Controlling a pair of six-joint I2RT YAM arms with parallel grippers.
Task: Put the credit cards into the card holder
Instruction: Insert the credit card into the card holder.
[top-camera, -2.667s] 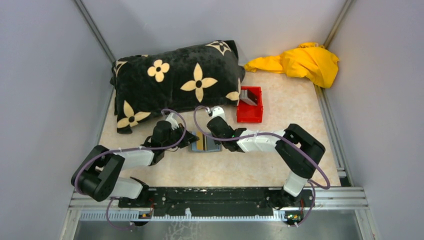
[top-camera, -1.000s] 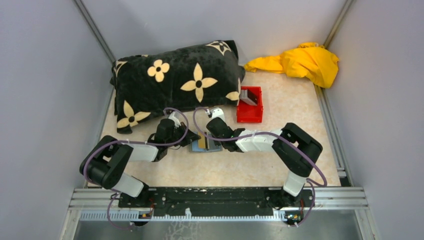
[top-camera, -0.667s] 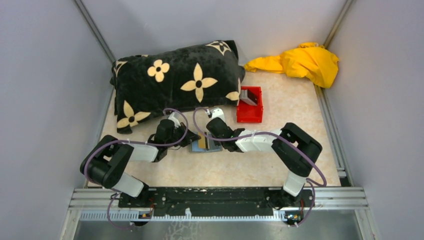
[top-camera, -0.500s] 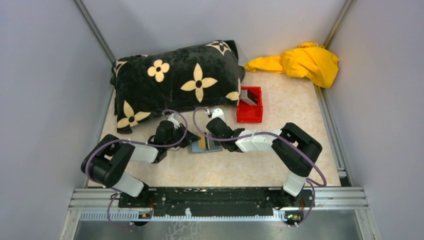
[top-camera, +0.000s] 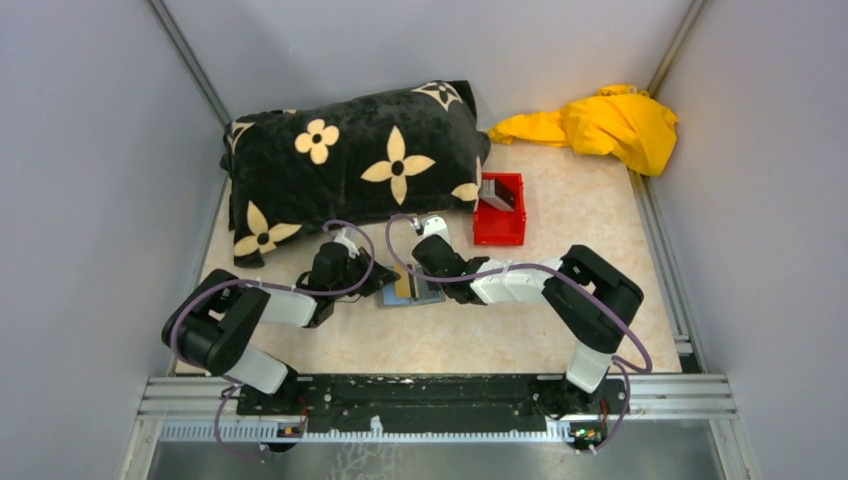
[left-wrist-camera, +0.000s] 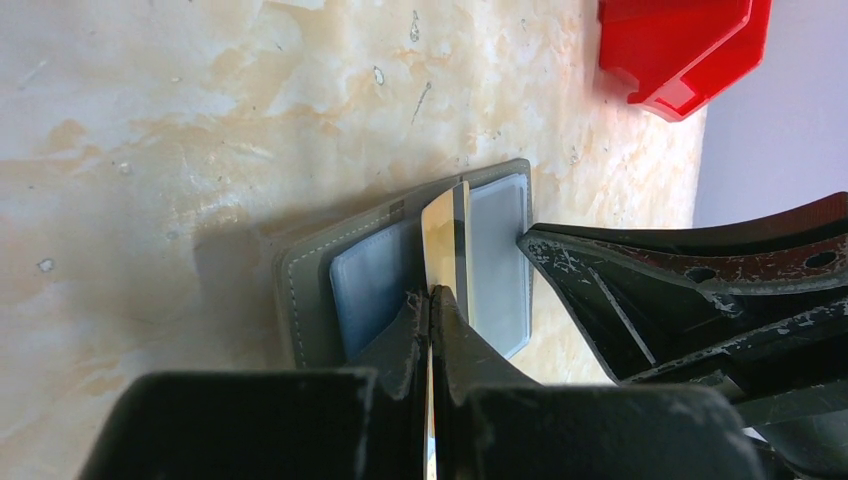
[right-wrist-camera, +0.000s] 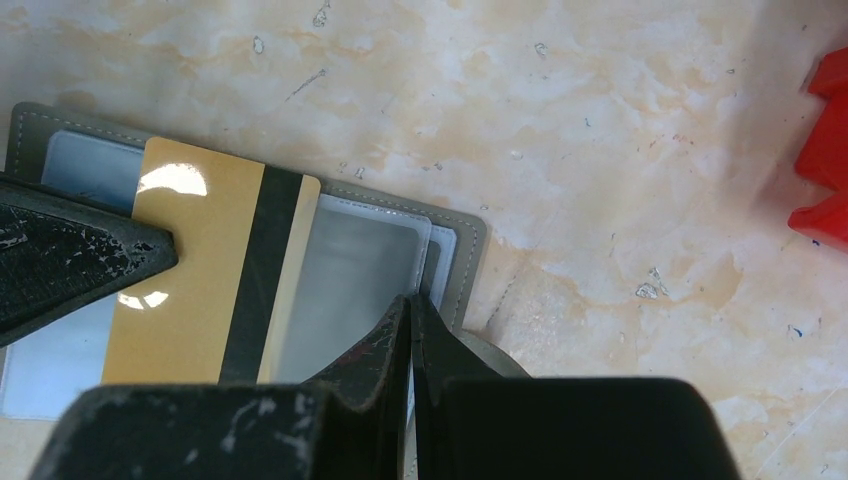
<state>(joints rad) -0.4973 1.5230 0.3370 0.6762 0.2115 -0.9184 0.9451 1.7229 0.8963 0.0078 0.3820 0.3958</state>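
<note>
While the card holder lies open mid-table, a bit nearer the near edge, just one gold card is going in. The left gripper pinches it edge-on over the pockets, not visibly slotted yet. The right gripper is pressed together at the holder's edge, probably pinning it. Grey cards wait in the red bin farther back, so most looks left. Beige marbled table, flowered pillow and yellow cloth along the far edge, grey walls.

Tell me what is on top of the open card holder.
A gold card with a black stripe, pinched by the left gripper, sits over the card holder. Whether the pockets under it hold others is hidden.
</note>
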